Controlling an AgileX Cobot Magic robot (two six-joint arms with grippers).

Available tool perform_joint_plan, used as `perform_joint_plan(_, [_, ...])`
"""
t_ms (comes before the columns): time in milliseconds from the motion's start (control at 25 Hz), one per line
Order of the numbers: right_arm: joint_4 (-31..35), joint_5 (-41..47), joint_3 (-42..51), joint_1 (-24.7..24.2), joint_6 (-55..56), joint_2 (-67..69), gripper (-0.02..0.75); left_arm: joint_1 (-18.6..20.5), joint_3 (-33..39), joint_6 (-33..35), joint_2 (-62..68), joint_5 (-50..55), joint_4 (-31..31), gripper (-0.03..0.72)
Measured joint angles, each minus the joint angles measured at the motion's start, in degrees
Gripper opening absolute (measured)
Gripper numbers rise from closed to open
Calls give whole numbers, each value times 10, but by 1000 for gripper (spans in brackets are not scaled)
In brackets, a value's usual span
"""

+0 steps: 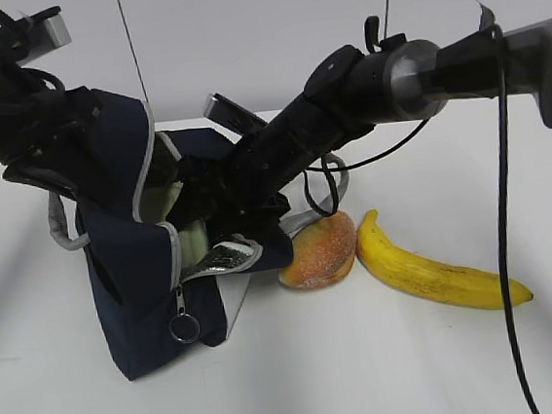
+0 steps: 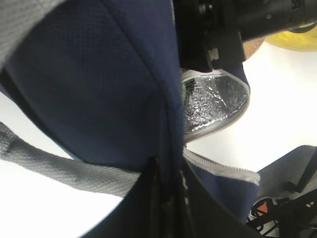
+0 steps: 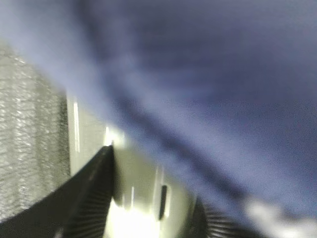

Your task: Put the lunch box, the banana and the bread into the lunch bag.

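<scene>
The navy lunch bag (image 1: 134,309) stands on the white table with its mouth facing up. My left gripper (image 2: 168,198) is shut on a fold of the bag's blue fabric and holds the top flap up. My right gripper (image 3: 153,188) reaches inside the bag, hidden in the exterior view. The pale green lunch box (image 3: 133,198) lies between its fingers in a blurred view, so I cannot tell whether they still press it. The bread (image 1: 319,252) lies just right of the bag. The banana (image 1: 439,274) lies next to it.
A silver foil flap (image 1: 224,259) hangs out of the bag's mouth, right under the right arm (image 1: 343,93). The zipper's ring pull (image 1: 184,326) dangles at the bag's front. A grey strap (image 1: 60,228) loops out on the left. A black cable (image 1: 505,244) hangs at the right.
</scene>
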Motion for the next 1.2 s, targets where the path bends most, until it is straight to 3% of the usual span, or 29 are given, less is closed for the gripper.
perform_joint_plan(160, [-26, 5, -4, 0, 12, 0, 554, 0, 0, 0, 0, 0, 9, 16])
perform_joint_plan(280, [-77, 13, -24, 0, 45, 0, 591, 0, 0, 0, 0, 0, 16, 16])
perform_joint_plan(600, [-239, 132, -166, 0, 151, 1, 602, 0, 0, 0, 0, 0, 20, 16])
perform_joint_plan(840, [-286, 186, -243, 0, 194, 1, 598, 0, 0, 0, 0, 0, 21, 16])
perform_joint_plan(1200, [-358, 194, -246, 0, 221, -26, 591, 0, 0, 0, 0, 0, 22, 16])
